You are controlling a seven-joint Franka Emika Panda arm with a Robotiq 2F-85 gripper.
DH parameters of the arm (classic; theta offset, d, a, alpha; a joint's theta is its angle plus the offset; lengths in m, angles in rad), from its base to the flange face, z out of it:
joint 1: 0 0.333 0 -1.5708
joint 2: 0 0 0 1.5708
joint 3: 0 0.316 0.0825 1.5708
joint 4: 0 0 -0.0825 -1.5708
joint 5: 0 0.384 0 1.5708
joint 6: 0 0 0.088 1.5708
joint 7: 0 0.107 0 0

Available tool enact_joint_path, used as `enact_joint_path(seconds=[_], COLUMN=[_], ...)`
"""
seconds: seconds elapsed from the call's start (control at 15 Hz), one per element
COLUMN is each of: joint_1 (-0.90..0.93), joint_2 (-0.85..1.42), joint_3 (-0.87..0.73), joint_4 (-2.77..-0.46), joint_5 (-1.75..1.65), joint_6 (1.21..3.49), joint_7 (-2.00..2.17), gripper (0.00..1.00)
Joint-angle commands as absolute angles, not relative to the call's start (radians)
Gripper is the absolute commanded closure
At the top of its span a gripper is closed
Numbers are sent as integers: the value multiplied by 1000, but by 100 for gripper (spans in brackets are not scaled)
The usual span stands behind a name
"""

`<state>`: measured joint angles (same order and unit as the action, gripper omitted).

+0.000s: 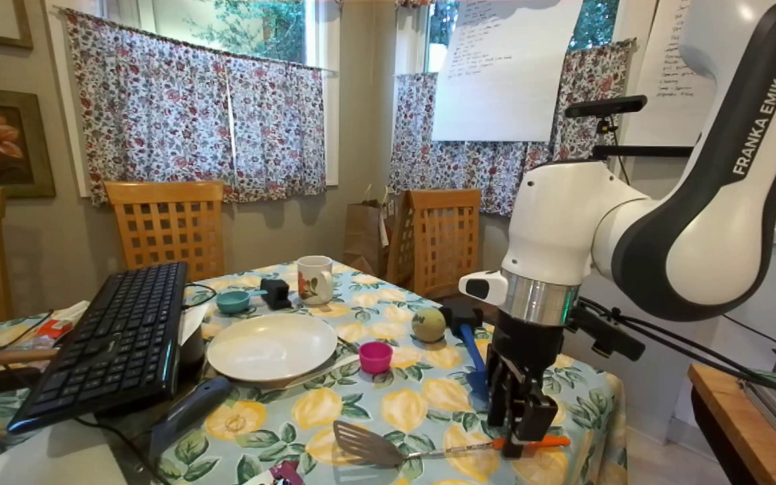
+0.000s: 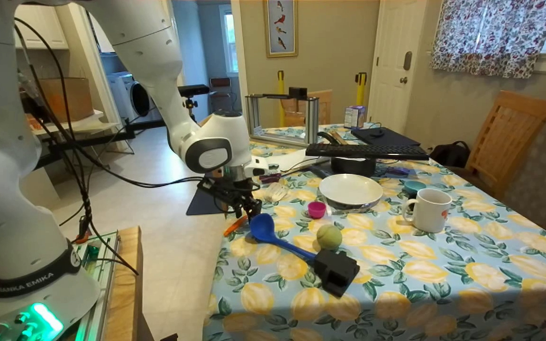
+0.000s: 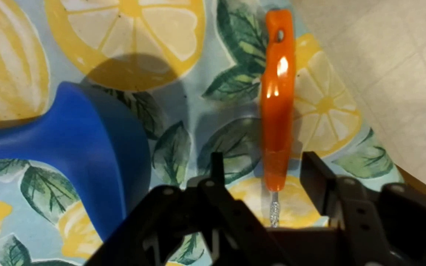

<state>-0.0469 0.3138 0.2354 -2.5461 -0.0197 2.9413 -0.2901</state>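
Note:
A spatula with a grey slotted head [image 1: 369, 446] lies on the lemon-print tablecloth near the table edge. Its orange handle [image 3: 280, 96] shows in the wrist view and in an exterior view [image 2: 235, 226]. My gripper [image 3: 263, 166] is open, pointing down, with one finger on each side of the handle's lower end. Gaps show between the handle and both fingers. The gripper also shows in both exterior views [image 1: 521, 431] [image 2: 249, 213]. A blue ladle [image 3: 76, 136] lies beside the gripper, its bowl near the left finger; it also shows in an exterior view [image 2: 264, 228].
A black block [image 2: 337, 272] stands at the ladle's handle end, near a yellow-green ball [image 2: 329, 237]. A pink cup [image 1: 376, 358], white pan [image 1: 273, 347], mug [image 1: 310, 283], teal cup [image 1: 233, 302] and black keyboard [image 1: 108, 330] are farther off. The table edge is close to the gripper.

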Motion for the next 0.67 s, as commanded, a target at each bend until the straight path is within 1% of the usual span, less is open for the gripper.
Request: enact_joint_path(seconds=[0.0,0.07,0.13,0.27,0.33,0.4,0.6], joint_1=[-22,-14,-10,2,7,14,67], joint_2=[318,318,318,318,319,318,272], joint_3=[217,210,208,199,195,187,137], joint_4=[-2534,-2533,-2533,-2533,-2531,-2531,-2551], joint_5=[-29,-33,-32,-37,-39,-42,-79], joint_6=[2924,2923,2923,2923,2920,2916,2874], joint_7=[-271,-262,-259,-251,-247,-240,-191], gripper=[74,78,88,99,98,95,95])
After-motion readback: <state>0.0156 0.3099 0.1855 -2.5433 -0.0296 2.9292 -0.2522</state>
